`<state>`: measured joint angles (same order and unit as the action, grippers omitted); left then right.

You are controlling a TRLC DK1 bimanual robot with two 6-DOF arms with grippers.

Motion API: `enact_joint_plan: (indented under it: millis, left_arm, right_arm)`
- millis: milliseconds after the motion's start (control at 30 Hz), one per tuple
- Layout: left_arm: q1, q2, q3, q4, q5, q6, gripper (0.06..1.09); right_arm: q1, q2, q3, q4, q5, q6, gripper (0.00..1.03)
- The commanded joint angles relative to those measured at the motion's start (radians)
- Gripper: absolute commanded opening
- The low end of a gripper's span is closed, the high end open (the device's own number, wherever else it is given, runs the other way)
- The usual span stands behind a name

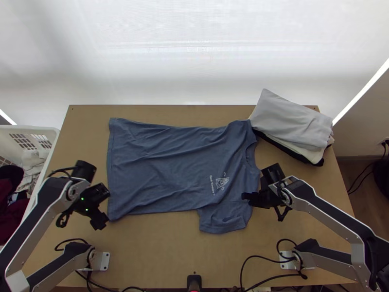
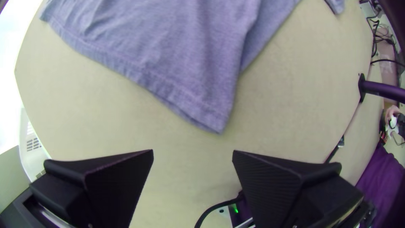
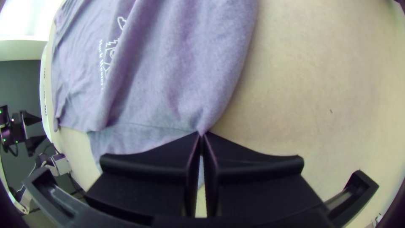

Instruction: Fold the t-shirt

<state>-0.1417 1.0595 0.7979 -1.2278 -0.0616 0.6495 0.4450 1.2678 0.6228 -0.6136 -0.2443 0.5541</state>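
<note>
Blue, the t-shirt (image 1: 170, 165) lies mostly spread across the bench (image 1: 155, 253), hem left. The right pincer (image 1: 250, 197) pinches its right edge by the near sleeve (image 1: 221, 221); the left pincer (image 1: 104, 208), spread wide, is near the hem's near corner. Folded cloths (image 1: 289, 119) lie far right.

This is a room set up as a small robot work spot, but I cannot tell if it is in a home or a lab. Two robot arms (image 1: 330, 211) stand on a wooden tabletop (image 1: 160, 253), with black cords (image 1: 262, 279) near them. A white laundry basket (image 1: 29, 128) and a pile of folded clothes (image 1: 291, 119) look homey. Light shines through a big white screen (image 1: 194, 48), and the floor (image 1: 352, 197) looks like wood.
</note>
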Motion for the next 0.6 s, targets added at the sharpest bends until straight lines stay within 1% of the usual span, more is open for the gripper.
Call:
enact_joint_plan:
  millis: [0,100,200,567]
  left_arm:
    - [-0.070,0.019,-0.046,0.011,-0.010,-0.050,0.94]
    - [-0.125,0.071,-0.065,0.011,-0.021,-0.086,0.94]
    - [-0.137,0.126,-0.069,0.037,-0.035,-0.110,0.94]
    - [-0.157,0.238,-0.049,0.129,-0.035,-0.146,0.93]
  right_arm:
    - [0.003,-0.021,0.020,0.002,-0.004,0.027,0.03]
    - [0.003,-0.021,0.025,0.002,-0.004,0.032,0.03]
    - [0.001,-0.022,0.029,0.002,-0.003,0.032,0.03]
    - [0.000,-0.027,0.025,0.000,-0.003,0.032,0.03]
